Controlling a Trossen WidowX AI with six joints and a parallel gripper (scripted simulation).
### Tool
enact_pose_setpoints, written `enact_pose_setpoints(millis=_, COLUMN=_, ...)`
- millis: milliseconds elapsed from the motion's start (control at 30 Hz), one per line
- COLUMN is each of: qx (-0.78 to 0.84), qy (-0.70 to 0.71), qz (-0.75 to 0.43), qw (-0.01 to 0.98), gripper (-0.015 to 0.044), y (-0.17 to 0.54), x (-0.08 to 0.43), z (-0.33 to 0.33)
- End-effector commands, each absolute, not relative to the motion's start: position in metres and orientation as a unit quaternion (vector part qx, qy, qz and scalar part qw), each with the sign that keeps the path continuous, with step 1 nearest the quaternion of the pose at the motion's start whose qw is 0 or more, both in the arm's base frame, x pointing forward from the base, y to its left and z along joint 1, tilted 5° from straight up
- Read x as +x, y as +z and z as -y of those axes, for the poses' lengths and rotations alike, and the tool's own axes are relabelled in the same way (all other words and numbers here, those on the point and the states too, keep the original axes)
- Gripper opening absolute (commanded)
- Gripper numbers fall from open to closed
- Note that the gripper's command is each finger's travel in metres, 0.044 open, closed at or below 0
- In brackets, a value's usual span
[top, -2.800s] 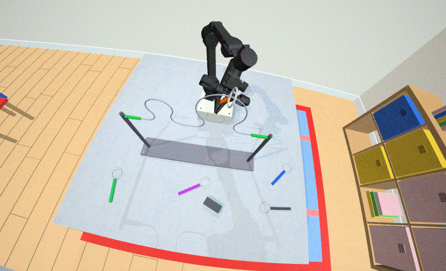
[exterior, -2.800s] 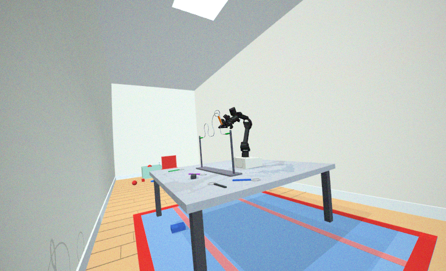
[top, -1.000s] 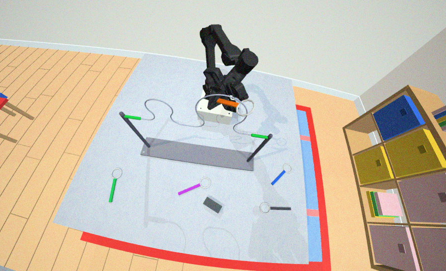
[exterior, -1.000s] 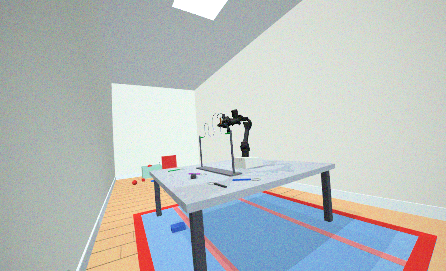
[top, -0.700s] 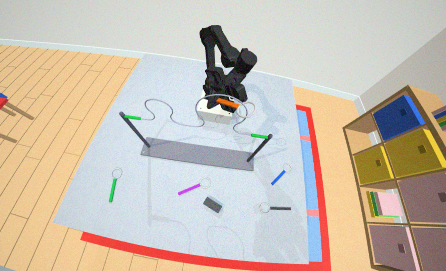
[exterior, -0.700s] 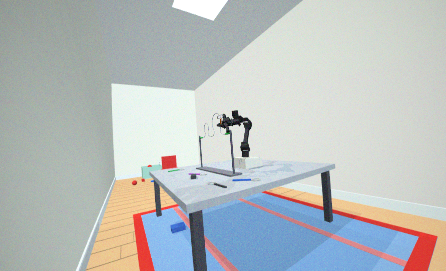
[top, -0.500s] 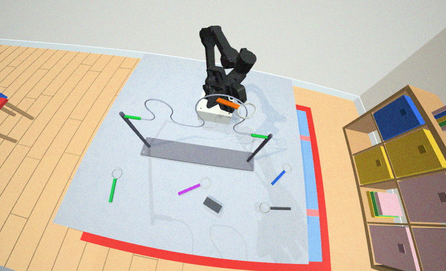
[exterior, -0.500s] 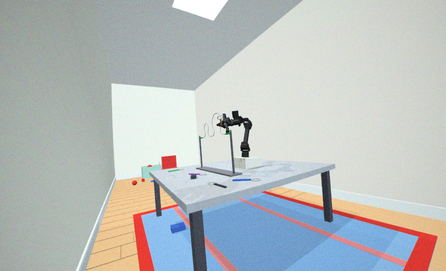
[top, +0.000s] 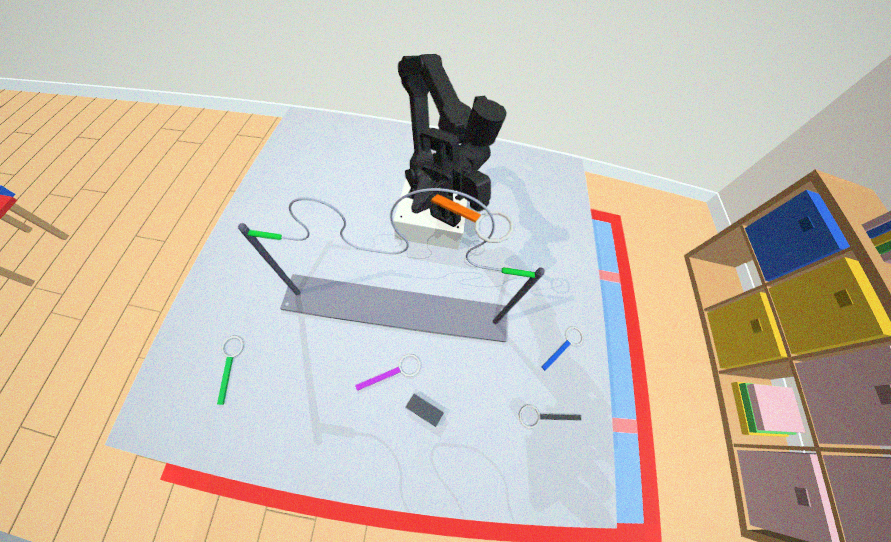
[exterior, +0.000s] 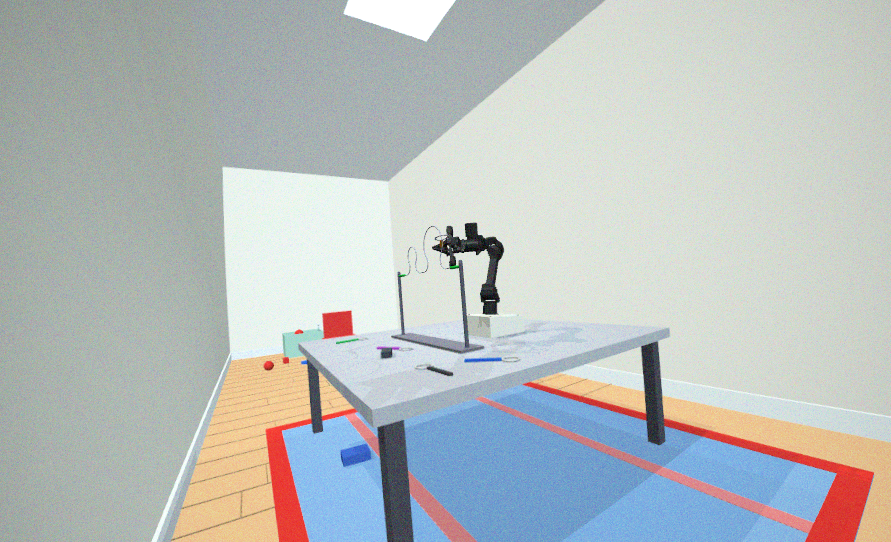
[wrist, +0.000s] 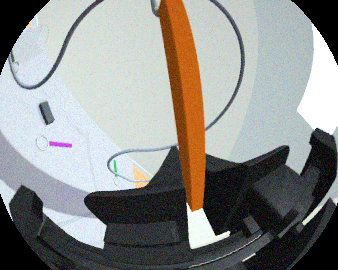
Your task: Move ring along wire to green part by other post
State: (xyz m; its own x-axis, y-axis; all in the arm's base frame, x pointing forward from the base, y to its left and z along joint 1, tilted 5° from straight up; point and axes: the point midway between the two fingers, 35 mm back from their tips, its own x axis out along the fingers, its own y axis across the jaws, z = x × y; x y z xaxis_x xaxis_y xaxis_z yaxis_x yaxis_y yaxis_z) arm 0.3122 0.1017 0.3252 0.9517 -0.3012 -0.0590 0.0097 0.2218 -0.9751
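My gripper (top: 443,210) (exterior: 437,247) (wrist: 177,150) is shut on the orange handle (top: 458,208) (wrist: 189,90), near its end away from the ring. The pale ring (top: 511,227) is around the right side of the wire's tall middle loop in the top view, above the right green part (top: 519,272). The grey wire (top: 367,249) (wrist: 243,60) curves on to the left green part (top: 264,234) by the left post (top: 270,260). The right post (top: 519,296) stands beyond the right green part. The ring is mostly cut off in the wrist view; its gap to the wire cannot be told.
A grey base plate (top: 394,309) carries the posts. Farther forward on the table lie a green-handled ring (top: 225,380), a purple-handled ring (top: 378,378), a blue-handled ring (top: 556,354), a black-handled ring (top: 560,416) and a dark block (top: 424,409). The wire's loop rises close around my fingers.
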Motion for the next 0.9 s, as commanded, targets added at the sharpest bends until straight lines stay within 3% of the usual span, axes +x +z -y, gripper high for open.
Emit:
enact_pose_setpoints(millis=0, qx=-0.635, qy=-0.108, qz=-0.111, qw=0.757, gripper=-0.0150, y=0.328, x=0.312, z=-0.100)
enact_pose_setpoints(millis=867, qx=-0.743, qy=-0.139, qz=-0.063, qw=0.651, gripper=-0.0150, y=0.339, x=0.313, z=-0.100)
